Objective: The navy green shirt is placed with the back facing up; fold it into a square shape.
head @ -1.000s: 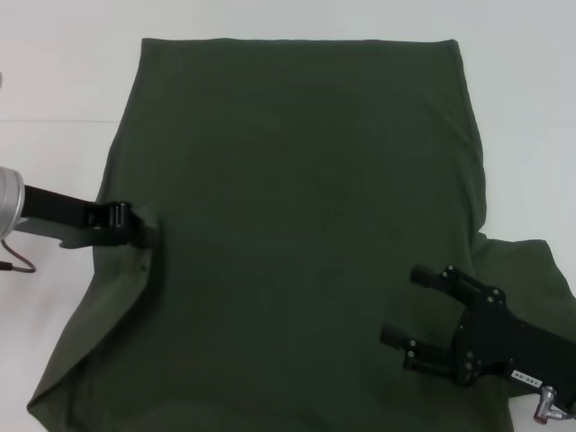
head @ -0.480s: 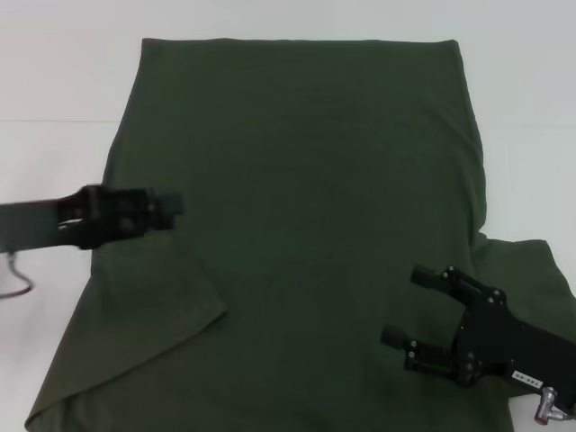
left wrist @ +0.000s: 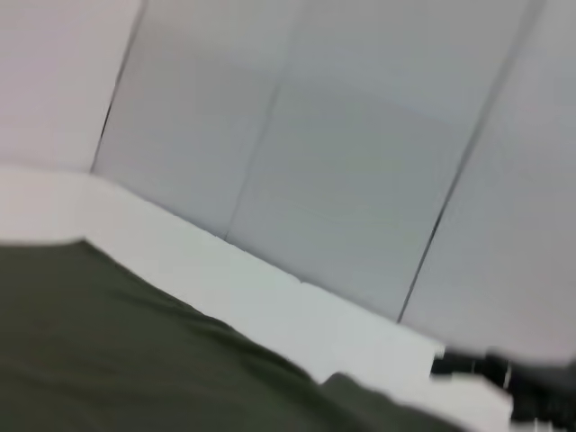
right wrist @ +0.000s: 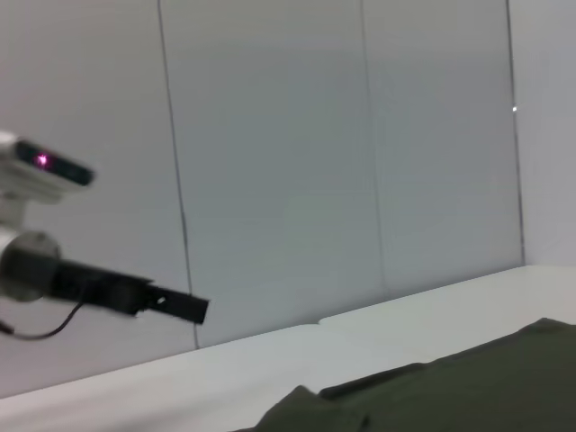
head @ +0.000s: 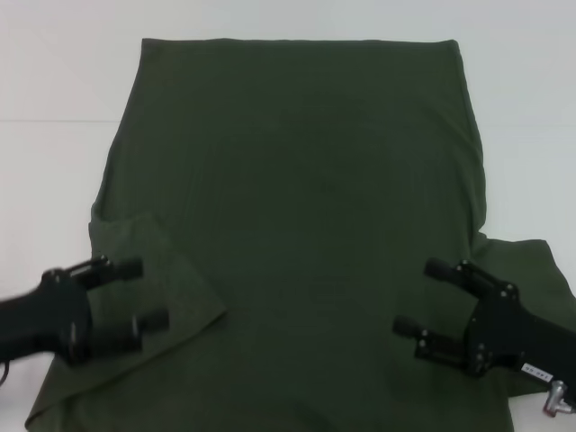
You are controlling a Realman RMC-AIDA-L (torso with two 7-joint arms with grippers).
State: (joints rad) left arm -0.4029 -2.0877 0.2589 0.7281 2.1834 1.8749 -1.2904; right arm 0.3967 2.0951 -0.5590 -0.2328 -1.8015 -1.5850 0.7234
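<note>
Fingers parted both sides, navy green shirt flat

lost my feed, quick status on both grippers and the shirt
Left gripper open over folded-in left sleeve. Right gripper open. Navy green shirt flat. Nothing blocking.

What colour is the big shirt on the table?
The shirt is plain dark olive green, with no print showing. The head view shows it best.

Left gripper released sleeve, drew back nearer; sleeve folded onto shirt.
</note>
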